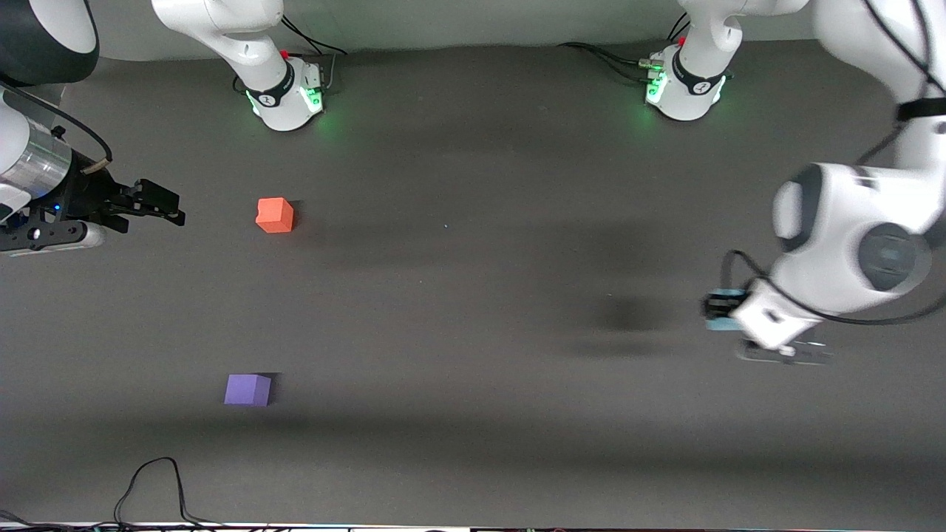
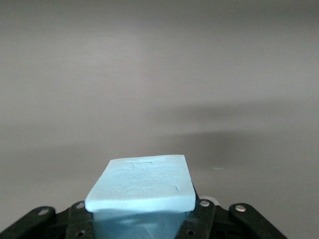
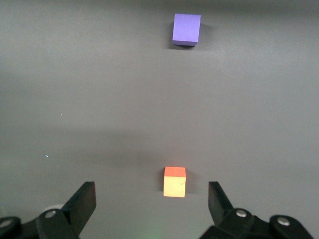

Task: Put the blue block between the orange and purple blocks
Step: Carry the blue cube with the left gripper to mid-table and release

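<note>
The blue block (image 1: 718, 310) is up in the air, squeezed tight in the left claw (image 1: 720, 309), over the gray counter (image 1: 473, 310) at the left arm's end. The right claw (image 1: 159, 203) waits with its fingers (image 3: 84, 201) wide apart and holds nothing, at the right arm's end of the counter. The orange block (image 1: 275, 215) sits near it. The purple block (image 1: 247, 389) sits nearer to the front camera than the orange one, well apart from it.
</note>
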You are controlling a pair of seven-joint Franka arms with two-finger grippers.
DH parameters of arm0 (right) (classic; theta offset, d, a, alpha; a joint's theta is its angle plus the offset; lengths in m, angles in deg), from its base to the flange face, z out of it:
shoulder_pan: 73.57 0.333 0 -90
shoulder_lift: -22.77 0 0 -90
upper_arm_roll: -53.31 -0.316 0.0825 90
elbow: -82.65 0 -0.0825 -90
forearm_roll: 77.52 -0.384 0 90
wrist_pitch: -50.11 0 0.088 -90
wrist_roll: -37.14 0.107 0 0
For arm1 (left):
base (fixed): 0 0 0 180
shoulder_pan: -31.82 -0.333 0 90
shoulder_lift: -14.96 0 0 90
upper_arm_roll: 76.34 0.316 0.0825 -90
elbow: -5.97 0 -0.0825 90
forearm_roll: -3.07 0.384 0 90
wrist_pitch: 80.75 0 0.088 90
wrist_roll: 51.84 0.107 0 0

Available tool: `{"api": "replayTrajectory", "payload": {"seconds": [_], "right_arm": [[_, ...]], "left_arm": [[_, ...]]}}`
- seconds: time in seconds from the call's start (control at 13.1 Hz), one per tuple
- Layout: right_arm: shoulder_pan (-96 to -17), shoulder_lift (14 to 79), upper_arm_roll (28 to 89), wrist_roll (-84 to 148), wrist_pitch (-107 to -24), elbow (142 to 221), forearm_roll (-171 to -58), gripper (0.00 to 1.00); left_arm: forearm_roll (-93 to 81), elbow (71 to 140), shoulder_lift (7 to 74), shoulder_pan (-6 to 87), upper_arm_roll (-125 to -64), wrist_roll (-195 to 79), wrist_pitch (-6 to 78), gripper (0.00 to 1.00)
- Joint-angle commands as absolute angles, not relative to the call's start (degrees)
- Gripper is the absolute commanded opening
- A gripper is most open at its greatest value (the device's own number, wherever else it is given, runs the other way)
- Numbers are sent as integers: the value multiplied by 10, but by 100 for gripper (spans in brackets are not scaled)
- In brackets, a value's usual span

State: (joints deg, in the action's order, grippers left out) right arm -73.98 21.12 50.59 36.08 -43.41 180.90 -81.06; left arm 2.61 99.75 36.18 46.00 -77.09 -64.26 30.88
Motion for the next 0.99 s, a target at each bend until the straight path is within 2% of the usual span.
{"api": "replayTrajectory", "payload": {"seconds": [0.0, 0.31, 0.46, 0.61, 0.92], "right_arm": [[-737, 198, 508, 355, -438, 1821, -805, 100], [-737, 198, 508, 355, -438, 1826, -805, 100], [-737, 198, 508, 355, -438, 1826, -805, 100], [-737, 198, 508, 355, -438, 1826, -805, 100], [-737, 198, 508, 355, -438, 1826, -805, 100]], "left_arm": [[24, 954, 391, 580, -758, -783, 300, 37], [17, 857, 480, 713, -776, -957, 312, 37], [16, 811, 540, 754, -778, -1004, 356, 38], [22, 811, 585, 795, -777, -1036, 424, 38], [54, 810, 657, 822, -775, -1076, 482, 38]]}}
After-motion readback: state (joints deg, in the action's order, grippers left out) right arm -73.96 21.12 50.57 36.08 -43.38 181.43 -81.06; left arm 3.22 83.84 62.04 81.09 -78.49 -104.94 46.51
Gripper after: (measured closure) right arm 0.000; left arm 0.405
